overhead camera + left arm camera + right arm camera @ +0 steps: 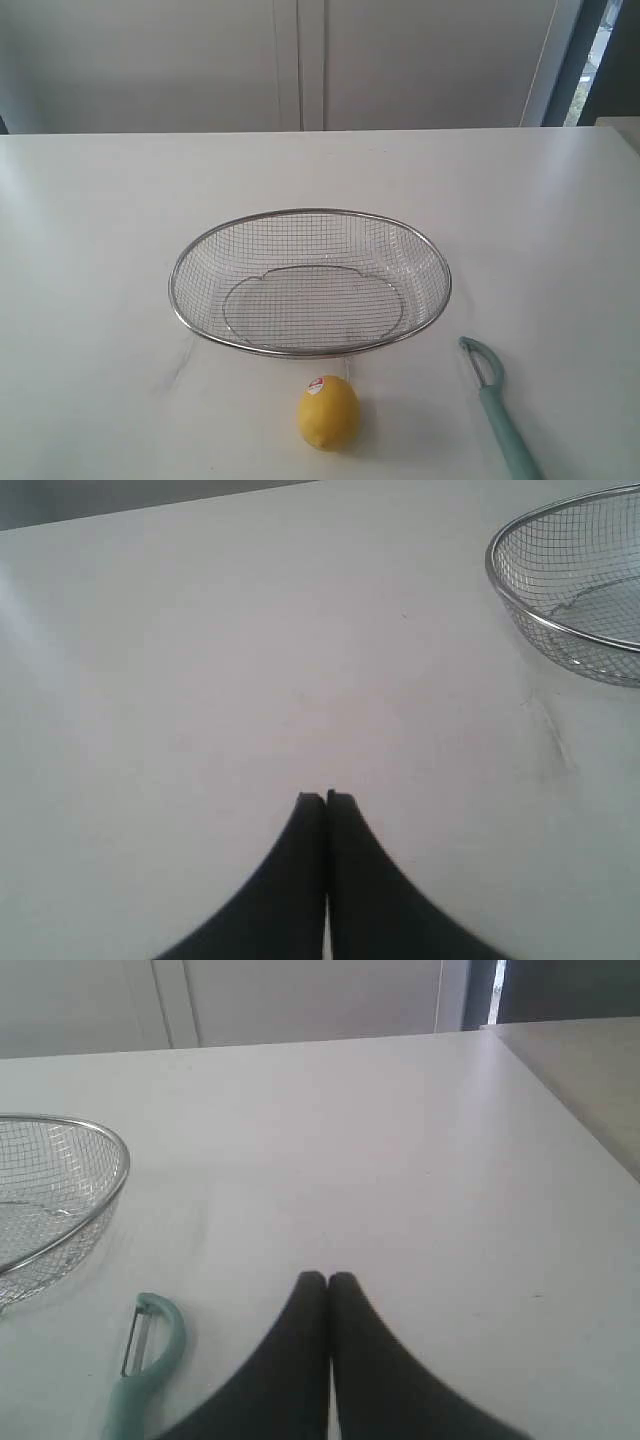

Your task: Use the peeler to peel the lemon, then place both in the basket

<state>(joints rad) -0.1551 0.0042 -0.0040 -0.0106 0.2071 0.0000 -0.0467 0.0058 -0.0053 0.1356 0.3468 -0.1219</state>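
Note:
A small yellow lemon point(328, 411) with a red-and-white sticker lies on the white table just in front of the basket point(200, 250), a wide silver wire-mesh oval in the middle. The teal-handled peeler point(497, 405) lies to the right of the lemon, its loop head toward the basket. Neither arm shows in the exterior view. My left gripper point(326, 798) is shut and empty over bare table, the basket point(520, 605) off to one side. My right gripper point(328, 1280) is shut and empty too, with the peeler point(145, 1360) lying close beside it and the basket point(115, 1155) beyond.
The white table point(90, 220) runs back to a pale wall with cabinet doors. Its right edge point(560, 1090) shows in the right wrist view, with a grey surface beyond it.

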